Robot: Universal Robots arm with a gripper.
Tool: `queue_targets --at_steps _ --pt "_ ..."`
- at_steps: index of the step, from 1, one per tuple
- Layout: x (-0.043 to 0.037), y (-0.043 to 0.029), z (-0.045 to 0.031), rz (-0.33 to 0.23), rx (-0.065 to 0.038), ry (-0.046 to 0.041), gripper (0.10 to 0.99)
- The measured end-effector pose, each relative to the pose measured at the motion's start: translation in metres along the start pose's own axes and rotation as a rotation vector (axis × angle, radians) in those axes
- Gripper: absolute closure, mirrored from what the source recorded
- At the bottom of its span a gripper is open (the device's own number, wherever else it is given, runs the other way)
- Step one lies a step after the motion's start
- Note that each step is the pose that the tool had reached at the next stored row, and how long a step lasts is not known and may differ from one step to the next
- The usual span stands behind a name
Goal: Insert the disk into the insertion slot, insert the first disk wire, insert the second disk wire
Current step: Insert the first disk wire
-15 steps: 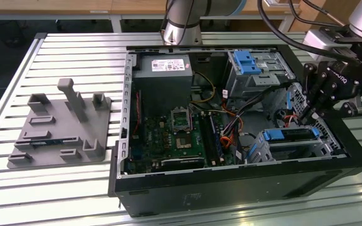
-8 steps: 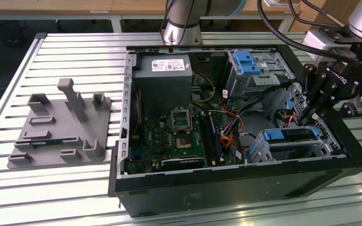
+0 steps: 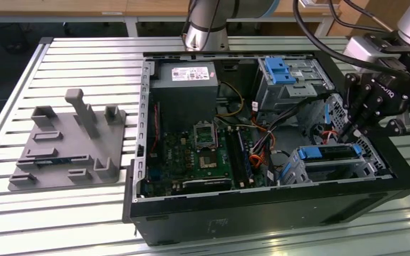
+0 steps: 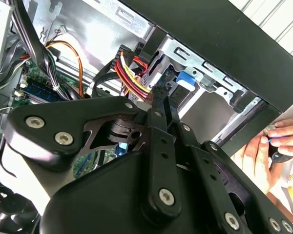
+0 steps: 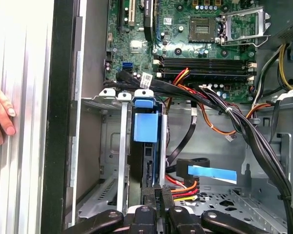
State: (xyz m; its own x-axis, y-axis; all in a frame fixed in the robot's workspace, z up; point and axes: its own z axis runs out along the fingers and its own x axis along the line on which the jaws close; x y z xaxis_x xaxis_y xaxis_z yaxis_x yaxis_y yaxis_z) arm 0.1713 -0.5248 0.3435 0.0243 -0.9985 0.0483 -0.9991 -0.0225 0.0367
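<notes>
the disk (image 3: pixel 328 152) already sits in the insertion slot (image 3: pixel 367 166) at the computer case's (image 3: pixel 262 213) near corner on the exterior view's right, so step one looks done, while the gripper (image 5: pixel 158 194), clenched, seemingly pinches the plug of the red-and-yellow wire (image 5: pixel 184 187) at the disk's rear, and neither wire looks seated yet.

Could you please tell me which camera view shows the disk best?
The first wrist view: the disk sits close and central, its blue carrier edge-on inside the insertion slot. The exterior view shows it small, seated in that cage. The second wrist view shows a blue sliver past the pincer.
</notes>
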Motion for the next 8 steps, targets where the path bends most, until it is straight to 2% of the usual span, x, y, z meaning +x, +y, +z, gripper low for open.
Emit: queue_targets --at_steps 2,8 --pt "0.0017 0.0000 0.0000 0.000 0.000 -0.0063 0.922" --pt "0.0020 0.0001 0.0000 0.000 0.000 -0.0065 0.922"
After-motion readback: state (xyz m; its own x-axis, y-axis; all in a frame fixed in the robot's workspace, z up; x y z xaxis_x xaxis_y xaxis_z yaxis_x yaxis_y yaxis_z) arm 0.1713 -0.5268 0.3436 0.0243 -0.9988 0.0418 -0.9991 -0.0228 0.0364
